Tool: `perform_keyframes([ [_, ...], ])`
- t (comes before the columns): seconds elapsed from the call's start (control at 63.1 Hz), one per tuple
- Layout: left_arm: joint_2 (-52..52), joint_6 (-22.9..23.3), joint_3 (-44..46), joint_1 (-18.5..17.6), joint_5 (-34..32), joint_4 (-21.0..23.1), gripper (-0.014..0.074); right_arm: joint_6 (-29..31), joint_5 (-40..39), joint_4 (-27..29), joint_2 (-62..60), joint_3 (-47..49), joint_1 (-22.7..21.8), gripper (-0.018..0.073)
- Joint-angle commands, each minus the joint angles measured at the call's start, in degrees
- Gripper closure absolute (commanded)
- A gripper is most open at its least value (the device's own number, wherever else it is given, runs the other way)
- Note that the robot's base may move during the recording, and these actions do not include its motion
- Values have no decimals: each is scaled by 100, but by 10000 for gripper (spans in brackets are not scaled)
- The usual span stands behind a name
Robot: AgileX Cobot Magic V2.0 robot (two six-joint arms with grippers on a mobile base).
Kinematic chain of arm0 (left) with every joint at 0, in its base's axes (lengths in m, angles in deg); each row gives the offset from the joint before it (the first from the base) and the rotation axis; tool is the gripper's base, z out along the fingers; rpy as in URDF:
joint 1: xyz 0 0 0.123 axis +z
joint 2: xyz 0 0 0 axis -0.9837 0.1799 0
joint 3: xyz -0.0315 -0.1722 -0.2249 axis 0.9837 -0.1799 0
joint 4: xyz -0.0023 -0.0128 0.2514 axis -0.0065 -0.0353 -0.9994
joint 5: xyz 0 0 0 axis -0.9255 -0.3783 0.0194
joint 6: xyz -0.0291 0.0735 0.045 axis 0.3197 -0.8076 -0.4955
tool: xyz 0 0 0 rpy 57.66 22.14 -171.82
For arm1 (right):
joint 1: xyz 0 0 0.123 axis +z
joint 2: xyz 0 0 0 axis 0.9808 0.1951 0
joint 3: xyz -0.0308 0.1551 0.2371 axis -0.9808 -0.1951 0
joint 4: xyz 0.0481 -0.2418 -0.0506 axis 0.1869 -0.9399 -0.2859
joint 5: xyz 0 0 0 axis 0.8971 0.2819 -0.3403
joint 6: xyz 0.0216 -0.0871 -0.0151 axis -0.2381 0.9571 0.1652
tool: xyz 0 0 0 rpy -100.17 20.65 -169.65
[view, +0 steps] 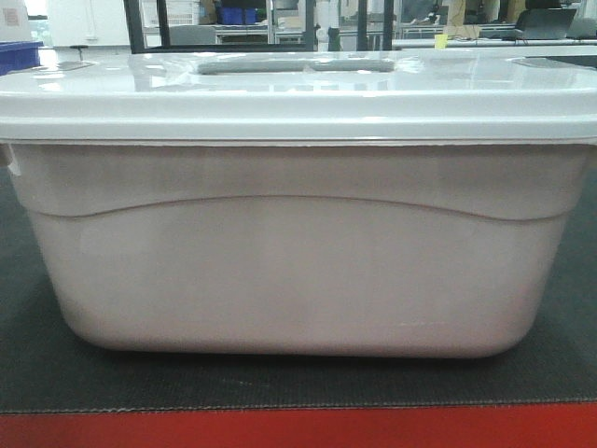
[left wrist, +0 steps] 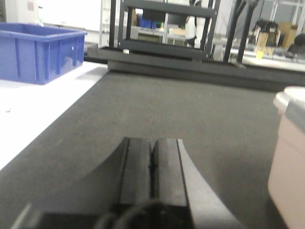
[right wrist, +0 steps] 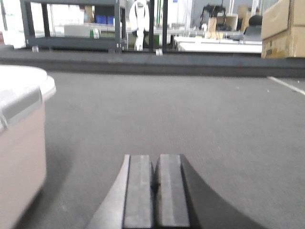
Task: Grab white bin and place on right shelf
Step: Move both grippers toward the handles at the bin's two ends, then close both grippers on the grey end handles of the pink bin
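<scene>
Item 1: white bin [view: 298,280], off-white with a pinkish cast, rounded corners, a curved moulded line across its side. Flat white lid [view: 112,103] seated on top, recessed handle [view: 297,66] in its middle. The bin stands upright on the counter [view: 56,373] (dark fabric, red strip along the near edge), close to that edge, and fills the front view

Item 2: my left claw [left wrist: 151,143], both pads pressed flat together, nothing between them. It sits low over the counter, and the bin's corner shows off to its right, apart from it

Item 3: my right claw [right wrist: 156,160], pads likewise pressed together, nothing held. The bin is to its left, apart, with bare fabric ahead

Item 4: blue bin [left wrist: 38,50], open-topped, on a white surface left of the dark fabric

Item 5: dark metal rack [left wrist: 167,28], beyond the counter's far edge

Item 6: cardboard boxes [right wrist: 286,26], far right, well behind my right claw
</scene>
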Motion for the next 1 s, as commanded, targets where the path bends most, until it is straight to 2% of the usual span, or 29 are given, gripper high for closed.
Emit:
perform_keyframes([
  [0.0, -38, 59, -18, -3, -914, 243, 714, -104, -804, 612, -99, 109, -10, 487],
  [0.063, -38, 59, 189, -3, -1032, 322, 714, -104, -830, 1020, -95, 334, -10, 487],
  [0.127, -29, 59, 597, -3, -851, 236, 714, -104, -830, 1320, -73, 658, -10, 487],
  [0.238, 242, 59, 1619, -3, 73, -337, 711, -99, -697, 1339, 171, 1332, -10, 487],
  [0.38, 973, 59, 2932, -3, 1244, -440, 707, -99, -246, 1339, 846, 2229, -10, 457],
  [0.523, 1870, 59, 3767, -3, 2060, -276, 626, -99, -30, 1339, 1702, 2846, -10, 287],
  [0.697, 2718, 59, 3961, -366, 2233, -260, 397, -99, 97, 1344, 2722, 3157, -10, 87],
  [0.824, 3290, 59, 3984, -585, 2424, 301, 244, -99, 666, 1363, 3355, 3478, -10, 27],
  [0.903, 3671, 59, 4140, -601, 2917, 850, 207, -99, 1398, 1524, 3725, 3815, -10, 27],
  [0.982, 4168, 47, 4487, -601, 3718, 1295, 195, -99, 2369, 1905, 4153, 4295, -10, 27],
])
